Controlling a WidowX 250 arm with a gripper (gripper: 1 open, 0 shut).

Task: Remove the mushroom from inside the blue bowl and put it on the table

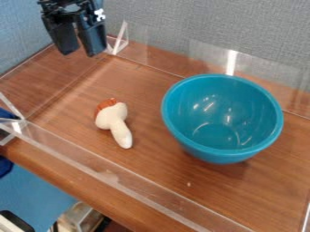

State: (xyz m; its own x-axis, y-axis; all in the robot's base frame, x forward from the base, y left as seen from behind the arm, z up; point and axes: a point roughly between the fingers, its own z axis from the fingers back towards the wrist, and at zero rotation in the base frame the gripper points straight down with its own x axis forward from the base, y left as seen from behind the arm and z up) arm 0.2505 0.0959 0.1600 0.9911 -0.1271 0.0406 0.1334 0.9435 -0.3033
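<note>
The mushroom [115, 123] lies on its side on the table [72, 91], left of the blue bowl [223, 117], with its orange cap toward the back and its cream stem toward the front. The bowl stands upright at the right and holds nothing. My gripper [74, 40] hangs at the top left, well behind the mushroom and apart from it. Its two dark fingers stand open with nothing between them.
Low clear acrylic walls [145, 181] edge the tabletop on all sides. A clear upright bracket [120, 40] stands on the back wall just right of the gripper. A blue-grey panel backs the scene.
</note>
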